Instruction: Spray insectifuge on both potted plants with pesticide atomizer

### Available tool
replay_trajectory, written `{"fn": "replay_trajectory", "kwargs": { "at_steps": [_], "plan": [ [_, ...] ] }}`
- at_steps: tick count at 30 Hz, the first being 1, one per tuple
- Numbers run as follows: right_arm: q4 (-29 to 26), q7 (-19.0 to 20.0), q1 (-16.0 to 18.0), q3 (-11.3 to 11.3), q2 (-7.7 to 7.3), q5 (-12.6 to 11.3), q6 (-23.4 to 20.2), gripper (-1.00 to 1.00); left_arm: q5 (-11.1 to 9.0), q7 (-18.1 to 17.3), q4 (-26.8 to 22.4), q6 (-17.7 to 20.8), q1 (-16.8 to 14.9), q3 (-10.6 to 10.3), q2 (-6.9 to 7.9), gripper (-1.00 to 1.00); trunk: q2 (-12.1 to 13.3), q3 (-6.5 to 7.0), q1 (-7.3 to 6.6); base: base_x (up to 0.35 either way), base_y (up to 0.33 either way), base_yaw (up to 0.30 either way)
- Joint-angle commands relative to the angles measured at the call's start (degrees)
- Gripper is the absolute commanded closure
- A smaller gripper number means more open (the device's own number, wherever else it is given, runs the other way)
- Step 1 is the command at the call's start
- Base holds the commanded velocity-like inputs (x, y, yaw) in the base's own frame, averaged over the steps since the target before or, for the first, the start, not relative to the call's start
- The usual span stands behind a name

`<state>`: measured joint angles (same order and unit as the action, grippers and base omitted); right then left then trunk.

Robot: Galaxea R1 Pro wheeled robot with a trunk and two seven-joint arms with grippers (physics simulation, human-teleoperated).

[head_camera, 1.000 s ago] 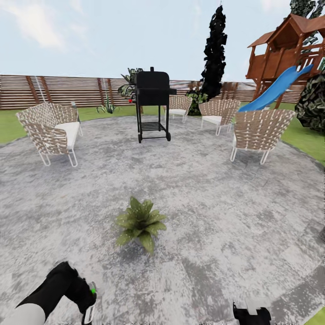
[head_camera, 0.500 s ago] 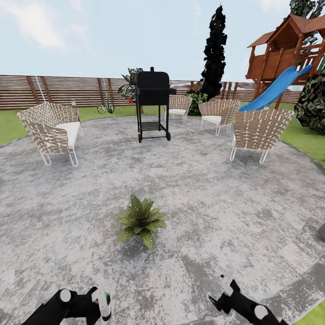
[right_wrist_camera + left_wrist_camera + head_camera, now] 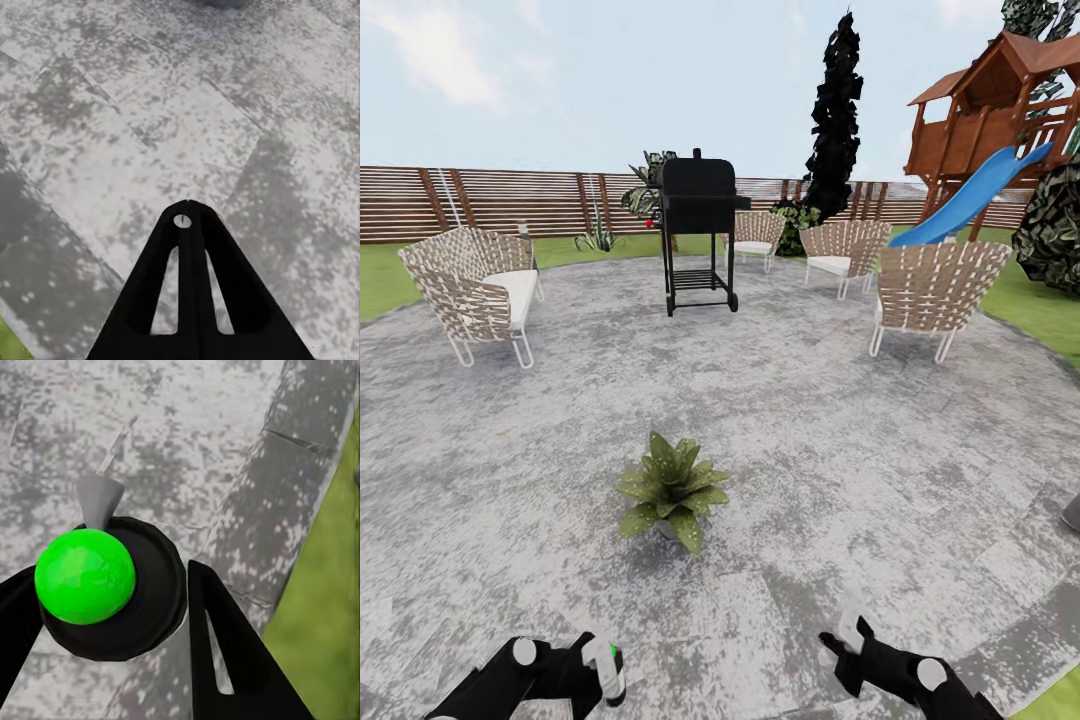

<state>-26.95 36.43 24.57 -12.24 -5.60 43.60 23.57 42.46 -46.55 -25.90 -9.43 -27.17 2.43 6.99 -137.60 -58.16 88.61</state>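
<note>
On the round grey paved patch (image 3: 840, 420), your left gripper (image 3: 105, 607) clamps the green-bodied pesticide atomizer (image 3: 85, 575) at 7 o'clock; right gripper (image 3: 189, 217) pinched empty; broad-leaved potted plant (image 3: 671, 492) near the centre, toward 7.

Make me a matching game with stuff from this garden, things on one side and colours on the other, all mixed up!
Things:
1. playground slide
2. barbecue grill on legs
3. leafy potted plant on the paving
4. slatted wooden fence

Colours:
A. brown
B. green
C. blue
D. black

Pairs: 1-C, 2-D, 3-B, 4-A
</note>
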Motion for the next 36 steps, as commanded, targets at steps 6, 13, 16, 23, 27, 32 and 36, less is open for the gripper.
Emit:
{"fn": "replay_trajectory", "kwargs": {
  "at_steps": [6, 13, 16, 23, 27, 32, 36],
  "plan": [
    [-3.8, 3.1, 0.0, 4.0, 4.04, 0.5, 0.2, 1.00, 0.9, -0.2, 0.4, -0.3, -0.3, -3.0, -3.32, 1.00, 0.0, -0.05, -0.01, 0.000, 0.000, 0.000],
    [-5.0, 3.2, 0.0, 11.0, 8.39, 0.4, 0.1, 1.00, 1.0, -0.2, 0.4, 0.0, -0.3, -7.6, -5.95, 1.00, 0.0, -0.05, -0.01, 0.000, 0.000, 0.000],
    [-5.0, 3.2, 0.0, 12.0, 9.89, 0.4, 0.1, 1.00, 0.9, -0.2, 0.4, -0.1, -0.3, -8.4, -6.27, 1.00, 0.0, -0.05, -0.01, 0.000, 0.000, 0.000],
    [-5.0, 3.2, 0.1, 14.8, 12.51, 0.4, 0.0, 1.00, 1.0, 0.3, -0.1, -0.4, -0.3, -8.8, -7.22, 1.00, 0.0, -0.05, -0.01, 0.000, 0.000, 0.000],
    [-5.0, 3.3, 0.1, 15.0, 12.93, 0.4, 0.0, 1.00, 0.9, 0.6, -0.5, -0.5, -0.3, -8.8, -7.51, 1.00, 0.0, -0.05, -0.01, 0.000, 0.000, 0.000],
    [-4.9, 3.3, 0.1, 15.0, 12.98, 0.3, 0.0, 1.00, 1.0, 0.8, -0.7, -0.9, -0.3, -8.8, -9.01, 1.00, 0.0, -0.05, -0.01, 0.000, 0.000, 0.000],
    [-4.9, 3.3, 0.0, 15.0, 13.64, 0.3, 0.0, 1.00, 1.0, 3.6, -0.6, -1.4, -0.3, -8.9, -10.08, 1.00, 0.0, -0.05, -0.01, 0.000, 0.000, 0.000]
  ]
}}
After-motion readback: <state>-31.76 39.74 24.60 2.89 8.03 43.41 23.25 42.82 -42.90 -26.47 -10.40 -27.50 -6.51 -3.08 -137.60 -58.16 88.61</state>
